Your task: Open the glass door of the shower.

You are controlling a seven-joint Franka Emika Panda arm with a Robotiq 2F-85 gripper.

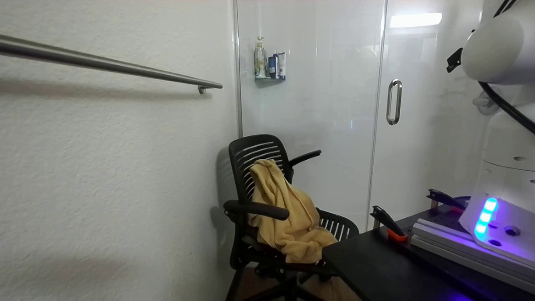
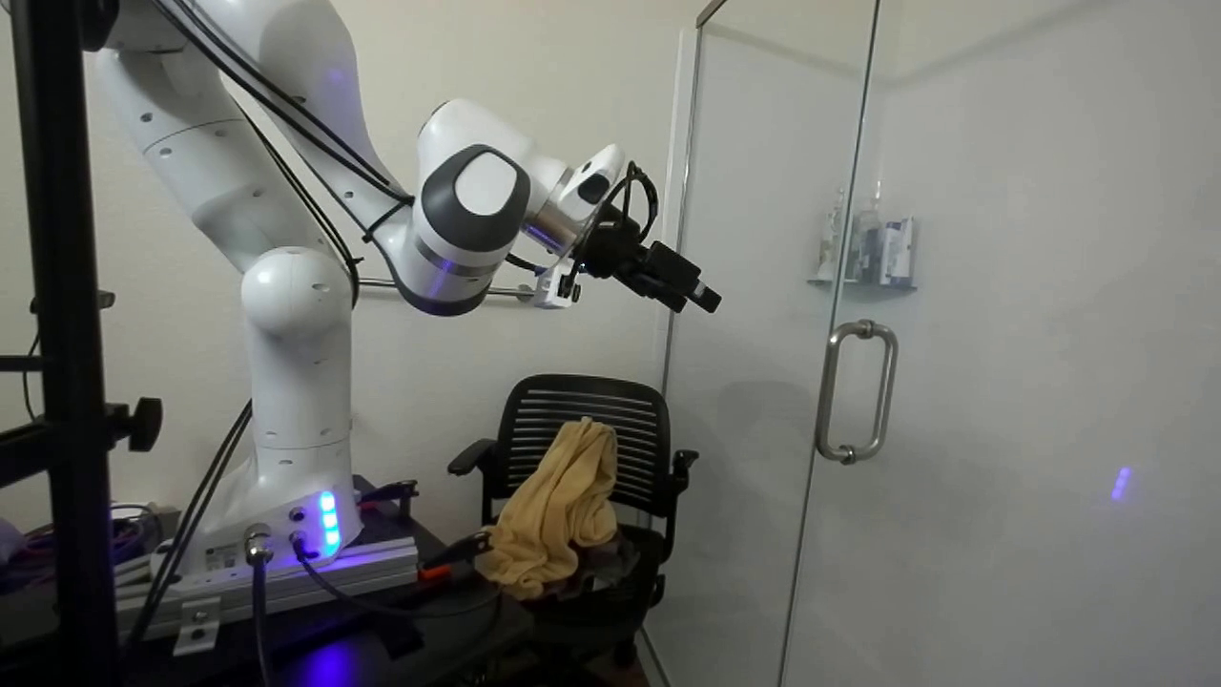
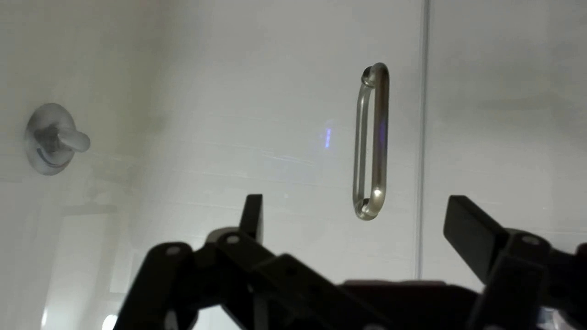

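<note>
The glass door (image 1: 418, 167) is a tall clear panel fronting the white-walled shower (image 2: 1049, 239). It lies in line with the neighbouring fixed panel, with only a thin seam between them. Near that seam, a silver vertical bar handle (image 2: 828, 391) is fixed to the door. My gripper (image 2: 694, 301) is in the air, higher than the handle and apart from it. In the wrist view the gripper (image 3: 355, 206) is wide open, nothing between its fingers; the handle (image 3: 381, 137) appears beyond them, its lower end lined up with the gap. An exterior view shows only part of the gripper, past the arm.
A black office chair (image 1: 261, 142) with a yellow towel (image 1: 288, 209) stands before the fixed panel (image 1: 326, 108). The arm's base is on a black table (image 1: 368, 259) with clamps. A metal rail (image 1: 108, 62) juts from the wall. Bottles sit on a corner shelf (image 1: 267, 78) behind the glass.
</note>
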